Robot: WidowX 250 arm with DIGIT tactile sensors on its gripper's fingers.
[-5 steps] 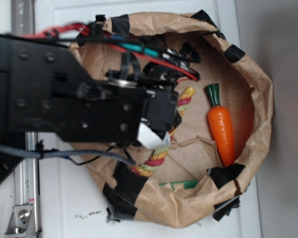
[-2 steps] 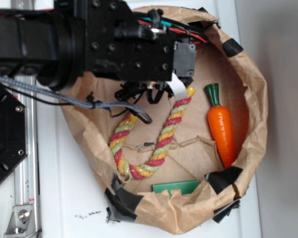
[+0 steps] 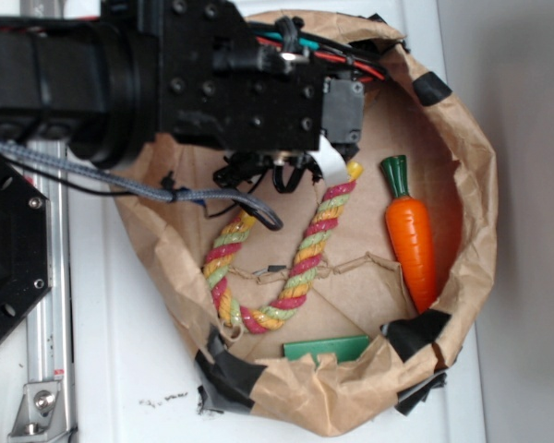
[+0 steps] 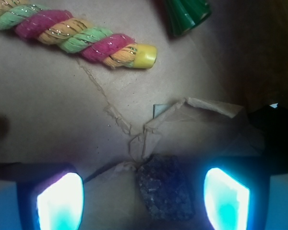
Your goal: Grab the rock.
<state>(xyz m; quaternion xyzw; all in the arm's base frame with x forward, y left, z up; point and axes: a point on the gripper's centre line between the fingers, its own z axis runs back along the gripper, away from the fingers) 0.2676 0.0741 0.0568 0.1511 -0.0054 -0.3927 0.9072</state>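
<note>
brown rock [image 4: 165, 187] between spread tool [image 4: 143, 200] fingers

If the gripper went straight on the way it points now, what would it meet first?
Most likely the small dark brown, rough rock, lying between the open gripper's glowing fingers; height above the brown paper floor is unclear.

White table [image 3: 148, 369], grey wall [image 3: 535, 185].

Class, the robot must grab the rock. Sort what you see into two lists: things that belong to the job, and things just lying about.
Belongs to the job:
- rock, between the open fingers
- gripper

Just lying about:
- rope
- carrot
- green block
- paper bag that holds them all
</note>
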